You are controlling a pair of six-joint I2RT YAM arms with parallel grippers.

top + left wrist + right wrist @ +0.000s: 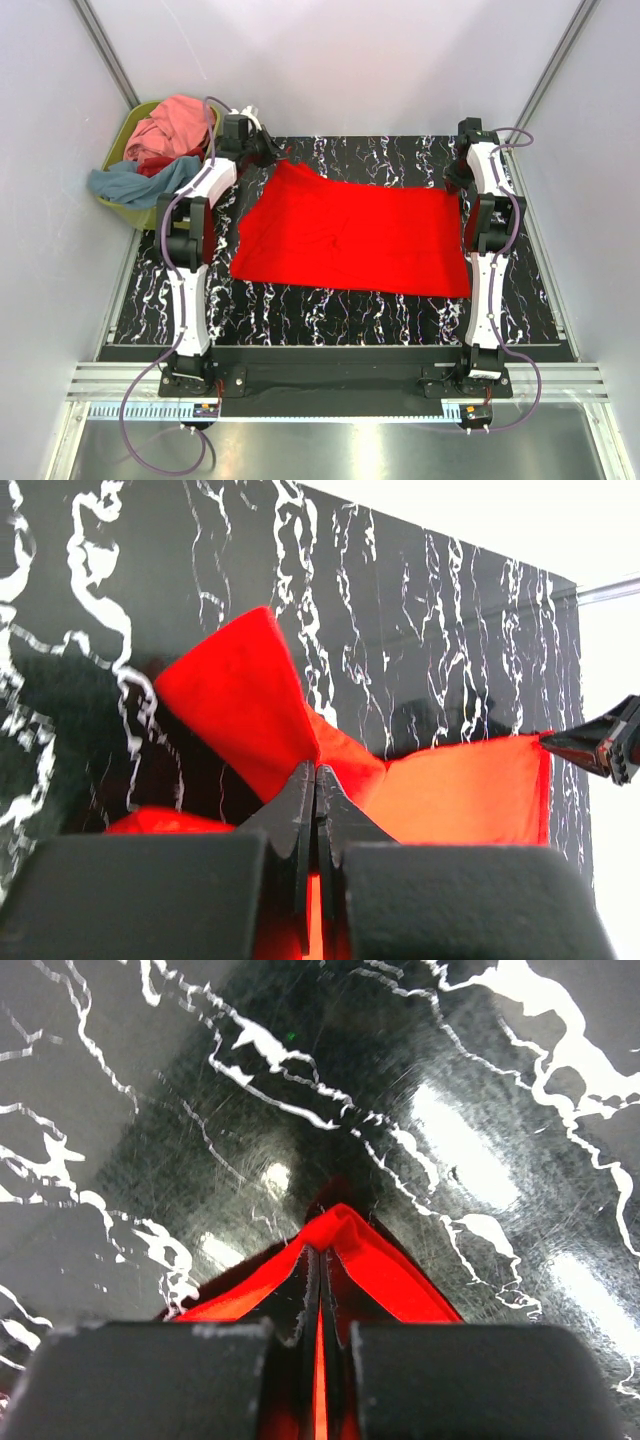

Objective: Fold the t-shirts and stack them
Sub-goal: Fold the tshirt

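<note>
The bright red t-shirt [350, 240] lies spread on the counter [330, 310]. The left end effector [316, 775] is clamped on its far left corner, and the right end effector [320, 1255] is pinched shut on its far right corner. Beyond its left corner, other t-shirts [165, 135] fill the green basket [122, 211].

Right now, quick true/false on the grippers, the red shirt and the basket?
1. The left gripper is shut on the red t-shirt. True.
2. The right gripper is open, clear of the cloth. False: it is shut on the red t-shirt's edge.
3. The green basket holds a heap of pink and grey-blue clothes. True.
4. The red t-shirt lies in the basket. False: it lies spread on the table between the arms.
</note>
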